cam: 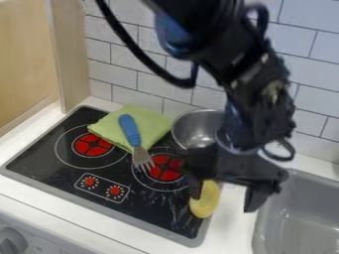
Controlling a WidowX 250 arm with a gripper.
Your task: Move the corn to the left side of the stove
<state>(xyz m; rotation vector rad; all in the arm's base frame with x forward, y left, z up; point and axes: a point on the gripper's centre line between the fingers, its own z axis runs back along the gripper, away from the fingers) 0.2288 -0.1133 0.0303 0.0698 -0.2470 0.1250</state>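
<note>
Judging by the spread fingers of the gripper [224,203], was at the step of taking hold of the corn [206,201], with no lift made. Hung over the right edge of the stove [39,155], fingers wide apart and gripping nothing. Found the corn at that right edge, towards the near right corner, just beside one finger; could not tell contact from a small gap. Needed next, most likely, to centre over the corn, lower a little, shut firmly on both flanks and raise before any sideways travel. Called after that for a carry towards the left edge, high enough to pass over the fork [130,131], propped on the folded green cloth [159,125] near the far edge. Risked otherwise a nudge of the corn off the right edge.

Saw the metal pot [192,130] by the far right corner, upright and partly hidden behind the arm [258,99]; made out bare metal inside, but could not tell the hidden part. Noted the grey sink [298,211] beyond the right edge, with nothing made out in the visible part.
</note>
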